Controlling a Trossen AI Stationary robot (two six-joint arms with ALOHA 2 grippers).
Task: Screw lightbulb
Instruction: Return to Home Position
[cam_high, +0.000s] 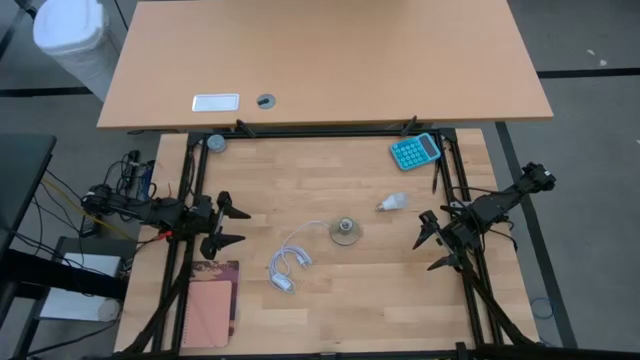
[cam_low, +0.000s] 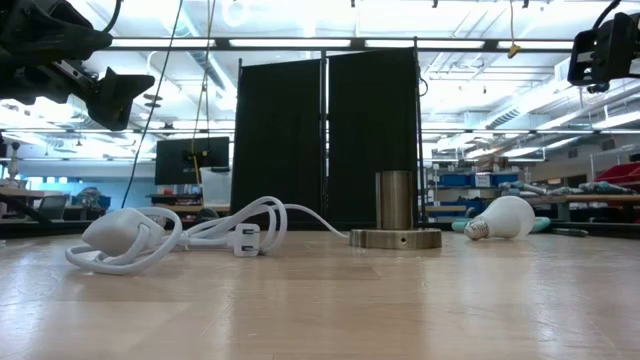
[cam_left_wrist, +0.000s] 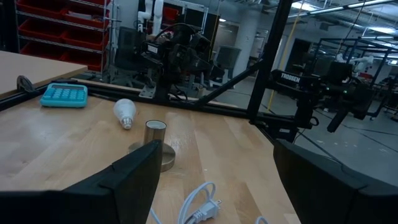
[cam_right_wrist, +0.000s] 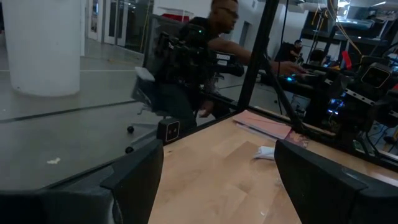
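Overhead, the lightbulb (cam_high: 393, 203) lies on its side on the wooden desk (cam_high: 330, 300), right of centre and touching nothing. Its long axis runs diagonally: the silvery screw cap points toward the near left, at the socket (cam_high: 346, 231), and the globe points toward the far right. In the low view the cap faces the socket's upright metal collar, with bare desk between them.

Near to far on the desk: a pink notebook (cam_high: 210, 305) at the near left corner; a loosely coiled white cord (cam_high: 290, 265) with its plug; the round socket at centre; the lightbulb; then a teal calculator (cam_high: 415, 151) at the far right. The left gripper (cam_high: 245, 226) hangs at the left edge and the right gripper (cam_high: 424, 256) at the right edge, both raised clear of the wood. Each has its jaws spread wide and empty.

Beyond the black frame stands a second, paler desk (cam_high: 400, 70), and a white bin (cam_high: 68, 35) sits on the grey floor. The low view looks into a workshop with black partition panels (cam_low: 325, 140) and ceiling lights.

The low view cuts both arms off at its upper corners, and there the calculator shows only as a teal sliver behind the bulb. A person (cam_right_wrist: 211, 25) in the right wrist view wears glasses and reaches out an arm.
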